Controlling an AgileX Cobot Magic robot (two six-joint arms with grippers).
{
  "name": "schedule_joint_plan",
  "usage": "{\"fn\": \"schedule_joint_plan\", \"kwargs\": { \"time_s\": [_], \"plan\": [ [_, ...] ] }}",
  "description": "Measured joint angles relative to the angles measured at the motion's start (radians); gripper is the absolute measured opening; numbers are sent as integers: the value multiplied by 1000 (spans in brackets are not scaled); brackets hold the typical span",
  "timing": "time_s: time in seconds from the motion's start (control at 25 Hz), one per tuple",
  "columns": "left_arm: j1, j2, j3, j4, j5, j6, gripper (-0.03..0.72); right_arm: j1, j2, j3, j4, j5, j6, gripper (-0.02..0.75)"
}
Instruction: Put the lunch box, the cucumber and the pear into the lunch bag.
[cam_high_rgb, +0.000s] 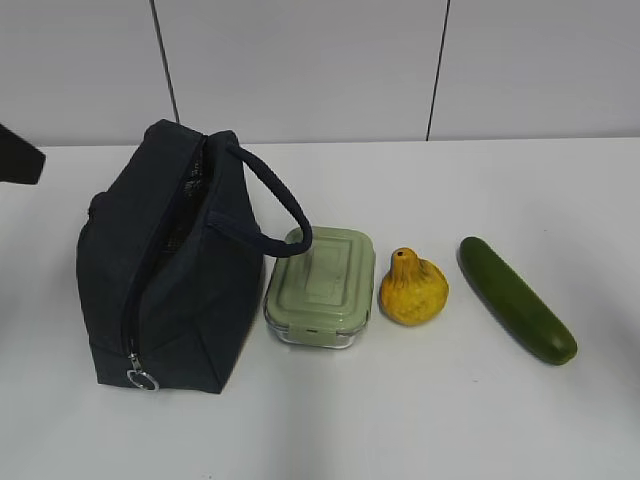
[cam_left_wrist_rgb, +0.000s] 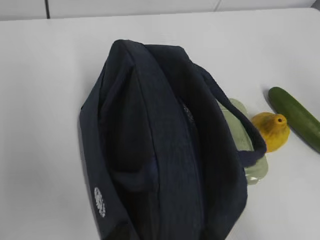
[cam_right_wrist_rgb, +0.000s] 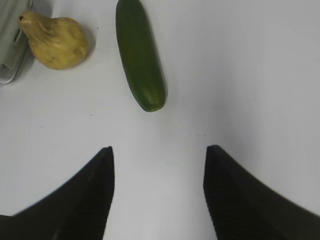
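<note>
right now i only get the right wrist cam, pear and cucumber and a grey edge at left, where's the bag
Observer: The lunch bag stands left of the lunch box, whose edge you see.
Operator: is it open
Observer: Its top zipper looks parted; the ring pull hangs low at the near end.
Operator: handle in the way
Observer: The handle arches over the lunch box lid.
Operator: left gripper
Observer: The left wrist view shows the bag, lunch box, pear and cucumber, no fingers.
</note>
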Motion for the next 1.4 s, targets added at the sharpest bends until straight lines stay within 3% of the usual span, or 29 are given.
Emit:
{"fn": "schedule_joint_plan", "kwargs": {
  "time_s": [0.24, 0.6, 0.88, 1.4],
  "plan": [
    [0, 146, -75, -89, 16, 91, 323, 0, 318, -152, 29, 52, -105, 443],
    [0, 191, -80, -95, -3, 97, 329, 0, 616, -258, 87, 38, -221, 443],
    [0, 191, -80, -96, -6, 99, 330, 0, 777, -338, 135, -8, -359, 493],
    [0, 191, -80, -96, -22, 101, 330, 0, 988, -442, 137, -26, -376, 501]
  ]
}}
